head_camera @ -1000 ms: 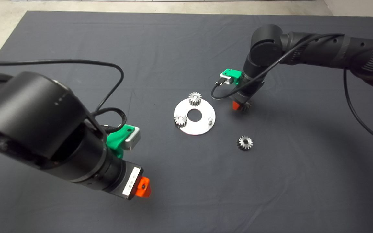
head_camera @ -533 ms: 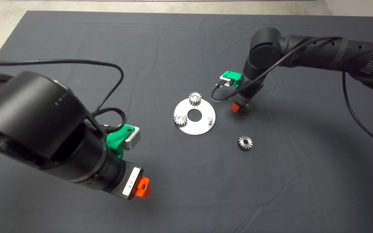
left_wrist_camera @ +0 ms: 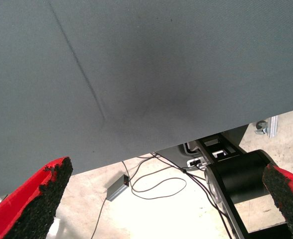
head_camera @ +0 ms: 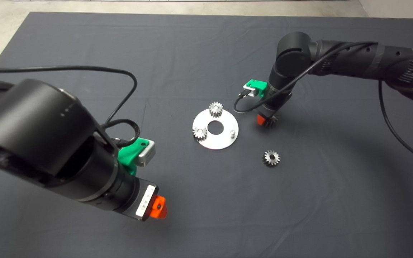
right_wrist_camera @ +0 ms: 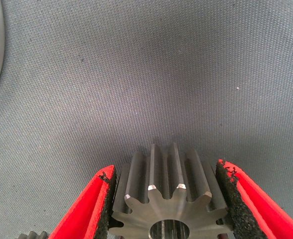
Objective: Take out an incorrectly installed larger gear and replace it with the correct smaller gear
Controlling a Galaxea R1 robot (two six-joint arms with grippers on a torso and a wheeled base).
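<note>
Mat [head_camera: 192,50] dark grey, creased, over bench, right gripper [head_camera: 266,120] fingers pinching larger gear [right_wrist_camera: 169,204] beside plate [head_camera: 224,141], left gripper [left_wrist_camera: 161,199] spread at near edge, concrete floor [left_wrist_camera: 156,209] beyond.

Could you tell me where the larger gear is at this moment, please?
The larger gear sits between the right tool's fingers, over the mat just right of the round plate.
</note>
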